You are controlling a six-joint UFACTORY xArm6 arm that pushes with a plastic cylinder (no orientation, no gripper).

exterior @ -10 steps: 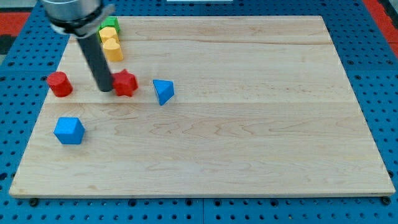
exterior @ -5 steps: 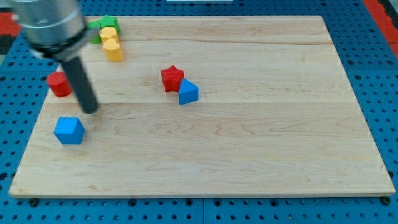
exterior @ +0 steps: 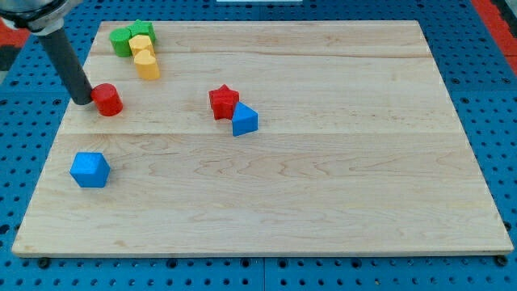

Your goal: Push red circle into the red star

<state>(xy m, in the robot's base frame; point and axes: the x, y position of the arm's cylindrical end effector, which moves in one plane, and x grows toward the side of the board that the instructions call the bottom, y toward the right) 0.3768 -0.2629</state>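
Red circle (exterior: 107, 99) shifted rightward, my tip (exterior: 83, 101) touching, red star (exterior: 224, 102) apart

Blue (exterior: 89, 170), blue (exterior: 245, 120), yellow (exterior: 145, 57), green blocks (exterior: 127, 37).

**Setting: robotics lab bench**

Pale wooden board (exterior: 323, 162) laid flat on a blue perforated mounting plate (exterior: 493, 97) with a regular hole grid, typical of test rigs. Small coloured toy blocks scattered on the board; dark rod of a robot arm (exterior: 69, 69) enters from the view's top left.
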